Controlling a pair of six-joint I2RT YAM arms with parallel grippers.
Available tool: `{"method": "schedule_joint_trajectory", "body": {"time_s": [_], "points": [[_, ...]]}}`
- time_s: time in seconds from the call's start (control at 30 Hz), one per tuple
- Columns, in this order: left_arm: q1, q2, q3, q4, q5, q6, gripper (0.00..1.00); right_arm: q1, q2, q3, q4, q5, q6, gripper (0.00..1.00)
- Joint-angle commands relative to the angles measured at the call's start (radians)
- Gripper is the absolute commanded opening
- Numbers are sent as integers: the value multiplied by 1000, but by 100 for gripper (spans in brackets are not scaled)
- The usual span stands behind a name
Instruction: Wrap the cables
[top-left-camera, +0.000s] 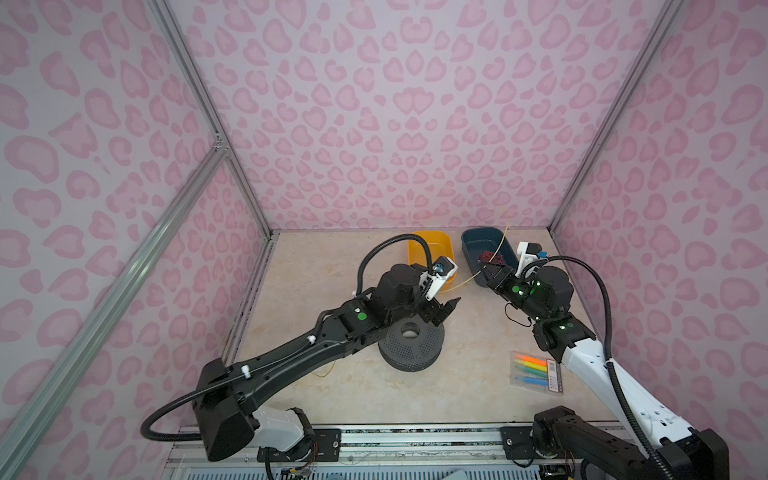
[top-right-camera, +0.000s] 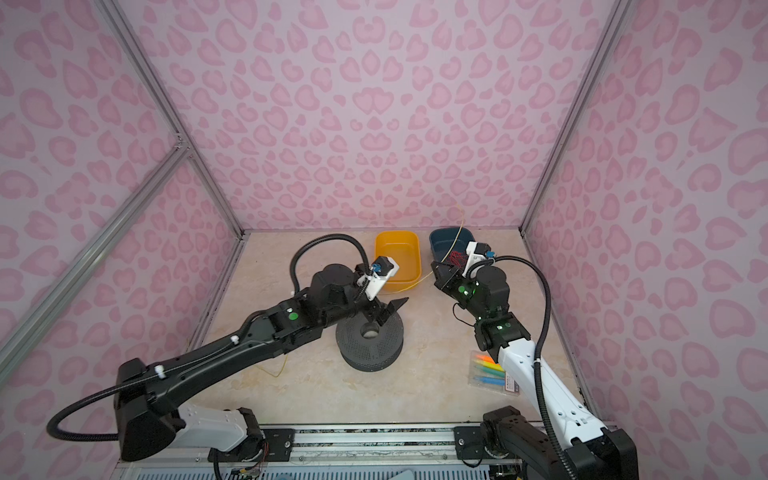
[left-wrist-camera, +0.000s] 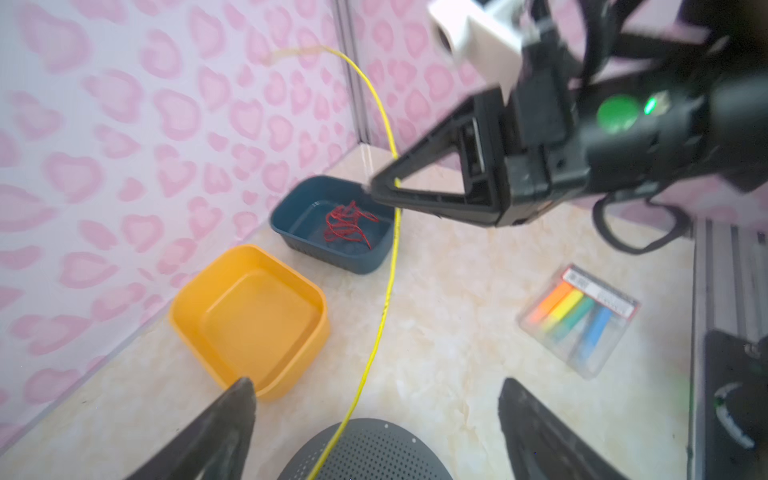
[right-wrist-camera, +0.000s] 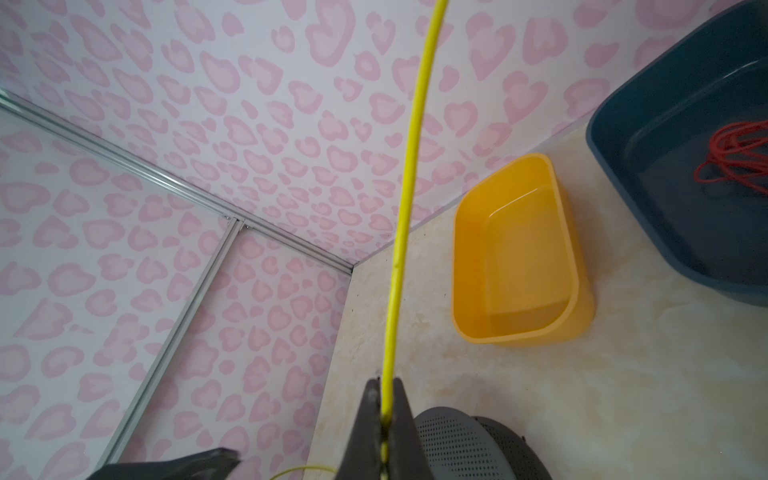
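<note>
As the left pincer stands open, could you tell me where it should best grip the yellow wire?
Probably the stretch of yellow wire between the right pincer and the grey perforated disc, from above, left pincer straddling it: there it runs straight and unlooped.

Left end effector (left-wrist-camera: 376, 380) stands spread wide; right end effector (right-wrist-camera: 386, 382) is clamped tight.

The left arm (top-left-camera: 291, 361) is covering part of the grey perforated spool (top-left-camera: 411, 353) and the yellow wire (top-left-camera: 323, 376) beside it.
</note>
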Motion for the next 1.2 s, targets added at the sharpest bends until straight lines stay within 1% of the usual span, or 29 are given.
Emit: {"method": "schedule_joint_trajectory", "body": {"time_s": [0.0,0.03,0.07,0.1,0.17,0.27,0.33,0.37,0.47,0.53,0.67,0.73,0.83,0.87,0.97,1.07,1.1,1.17], "points": [[11,-123,-18,-187,-280,-98,97,-10,4,22,-24,-24,-34,0],[24,-164,-33,-251,-357,-146,97,-10,5,28,-33,-29,-39,0],[46,-203,-54,-322,-409,-203,97,-11,8,30,-36,-29,-44,0],[72,-240,-73,-384,-423,-262,97,-11,7,31,-38,-27,-47,0],[117,-313,-121,-522,-412,-387,97,-13,4,30,-44,-22,-59,0],[128,-374,-183,-700,-438,-527,98,-17,6,32,-45,-24,-64,0],[129,-401,-219,-779,-454,-598,97,-20,10,34,-47,-25,-65,0],[129,-420,-236,-800,-442,-625,96,-20,13,38,-47,-27,-66,0],[128,-486,-297,-781,-334,-639,92,-23,21,46,-54,-31,-70,0],[129,-497,-331,-780,-308,-651,88,-24,25,54,-56,-34,-70,0],[128,-474,-344,-782,-249,-647,67,-27,28,64,-62,-35,-72,0],[128,-486,-351,-758,-213,-624,53,-29,27,64,-66,-35,-74,0],[129,-487,-359,-757,-236,-626,30,-43,24,67,-69,-38,-77,0],[129,-484,-365,-747,-235,-617,24,-49,22,67,-69,-38,-77,0],[128,-456,-357,-716,-250,-573,13,-75,33,72,-61,-54,-70,0],[128,-389,-315,-675,-276,-505,6,-94,64,97,-53,-80,-59,0],[128,-362,-292,-669,-293,-486,4,-96,76,103,-51,-81,-55,0],[128,-284,-229,-666,-303,-435,4,-107,93,115,-40,-96,-44,0]]}}
